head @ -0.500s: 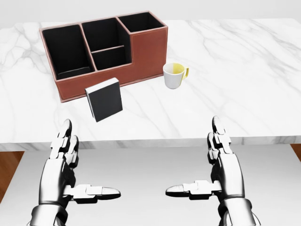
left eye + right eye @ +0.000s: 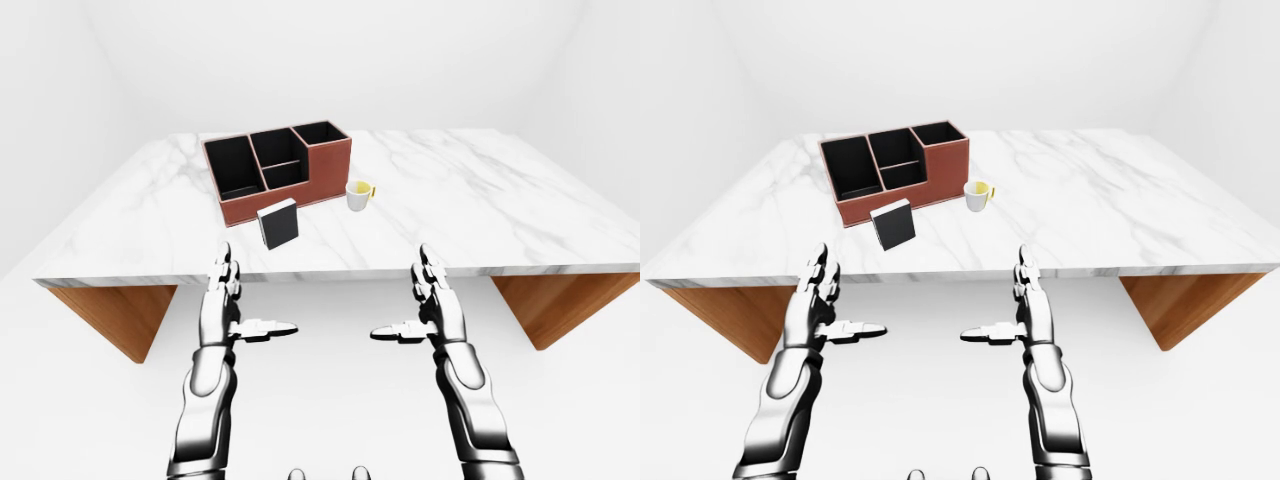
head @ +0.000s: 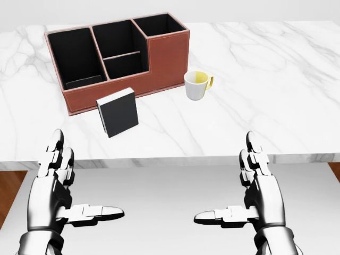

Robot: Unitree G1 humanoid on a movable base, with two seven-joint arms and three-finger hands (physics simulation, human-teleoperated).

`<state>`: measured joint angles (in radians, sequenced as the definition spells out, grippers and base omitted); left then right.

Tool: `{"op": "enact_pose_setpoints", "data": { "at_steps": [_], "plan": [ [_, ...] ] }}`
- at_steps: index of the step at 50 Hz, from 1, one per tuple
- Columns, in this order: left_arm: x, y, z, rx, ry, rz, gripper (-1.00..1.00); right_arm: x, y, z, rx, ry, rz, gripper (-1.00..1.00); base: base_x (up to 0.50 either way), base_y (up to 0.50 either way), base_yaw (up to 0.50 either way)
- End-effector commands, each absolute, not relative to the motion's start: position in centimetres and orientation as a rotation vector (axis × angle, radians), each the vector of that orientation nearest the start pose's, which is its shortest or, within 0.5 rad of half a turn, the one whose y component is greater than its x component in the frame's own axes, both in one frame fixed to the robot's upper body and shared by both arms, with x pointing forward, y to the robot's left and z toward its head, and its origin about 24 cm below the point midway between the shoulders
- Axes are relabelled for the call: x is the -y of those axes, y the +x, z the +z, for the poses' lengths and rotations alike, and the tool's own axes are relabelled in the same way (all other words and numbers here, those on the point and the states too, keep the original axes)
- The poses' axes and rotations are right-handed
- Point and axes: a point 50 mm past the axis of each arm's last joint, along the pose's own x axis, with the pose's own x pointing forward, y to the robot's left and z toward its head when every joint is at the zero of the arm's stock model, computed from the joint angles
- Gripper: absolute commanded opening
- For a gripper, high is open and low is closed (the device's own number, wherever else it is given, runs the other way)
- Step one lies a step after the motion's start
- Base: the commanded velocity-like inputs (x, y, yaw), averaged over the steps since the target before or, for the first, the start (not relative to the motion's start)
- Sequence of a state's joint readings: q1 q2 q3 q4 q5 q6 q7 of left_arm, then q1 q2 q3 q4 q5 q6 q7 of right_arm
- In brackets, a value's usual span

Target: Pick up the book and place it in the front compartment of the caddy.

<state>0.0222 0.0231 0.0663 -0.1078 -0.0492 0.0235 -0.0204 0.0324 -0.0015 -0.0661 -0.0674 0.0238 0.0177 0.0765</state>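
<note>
While both hands hang empty below the bench edge, the reach for the book has yet to begin.
The marble bench (image 3: 276, 69) fills the upper frame of the head view; the caddy (image 3: 164, 58) sits upper left, the book (image 3: 118, 112) stands tilted just below it, apart from its wall, and a mug (image 3: 196, 86) is just to the right. The left hand (image 3: 53, 186) and right hand (image 3: 260, 186) show fingers (image 3: 56, 149) spread apart, gripping nothing. Best judged: approach with the nearer left hand, clamp the book's covers, and keep clear of the mug.

One table (image 3: 276, 79), one caddy (image 3: 164, 58), one book (image 3: 118, 112), one mug (image 3: 195, 86), two hands: left (image 3: 53, 186), right (image 3: 260, 188).
</note>
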Motion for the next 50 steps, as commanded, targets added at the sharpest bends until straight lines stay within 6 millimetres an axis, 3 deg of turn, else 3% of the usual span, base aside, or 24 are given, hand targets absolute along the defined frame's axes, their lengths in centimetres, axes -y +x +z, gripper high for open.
{"op": "enact_pose_setpoints", "data": {
  "at_steps": [1,7,12,24,32,35,37,39,42,44,46,50],
  "plan": [
    [-16.3,25.5,4.4,0.028,0.025,0.036,1.0,16.3,24.8,4.3,0.001,0.024,0.004,1.0,0.0,0.0,0.0],
    [-16.5,25.2,4.9,0.055,-0.011,0.034,1.0,16.2,24.8,4.5,-0.001,0.03,0.018,1.0,0.0,0.0,0.0],
    [-16.8,24.1,6.5,0.128,-0.025,0.039,1.0,16.2,24.3,5.5,0.014,0.035,0.028,1.0,0.0,0.0,0.0],
    [-18.2,20.7,13.3,0.357,-0.093,0.068,1.0,15.6,21.5,12.9,0.332,0.002,0.053,1.0,0.0,0.0,0.0],
    [-19.1,18.0,18.0,0.587,-0.089,0.092,1.0,15.2,20.1,15.6,0.452,-0.071,0.062,1.0,0.0,0.0,0.0],
    [-19.1,18.0,17.4,0.556,-0.089,0.093,1.0,15.3,19.7,16.3,0.486,-0.042,0.062,1.0,0.0,0.0,0.0],
    [-19.2,17.4,18.8,0.63,-0.085,0.099,1.0,15.1,19.4,16.5,0.497,-0.077,0.064,1.0,0.0,0.0,0.0],
    [-19.2,17.7,17.4,0.556,-0.089,0.095,1.0,15.2,19.2,16.9,0.516,-0.05,0.059,1.0,0.0,0.0,0.0],
    [-19.4,16.9,19.2,0.651,-0.082,0.102,1.0,15.4,19.0,17.0,0.519,-0.056,0.055,1.0,0.0,0.0,0.0],
    [-19.4,17.3,18.1,0.598,-0.087,0.1,1.0,15.0,19.1,16.7,0.503,-0.123,0.083,1.0,0.0,0.0,0.0],
    [-19.4,17.2,18.2,0.599,-0.087,0.101,1.0,15.0,18.9,17.2,0.528,-0.069,0.081,1.0,0.0,0.0,0.0],
    [-19.5,17.1,18.4,0.612,-0.088,0.105,1.0,14.6,19.0,17.1,0.525,-0.126,0.092,1.0,0.0,0.0,0.5]
  ]
}}
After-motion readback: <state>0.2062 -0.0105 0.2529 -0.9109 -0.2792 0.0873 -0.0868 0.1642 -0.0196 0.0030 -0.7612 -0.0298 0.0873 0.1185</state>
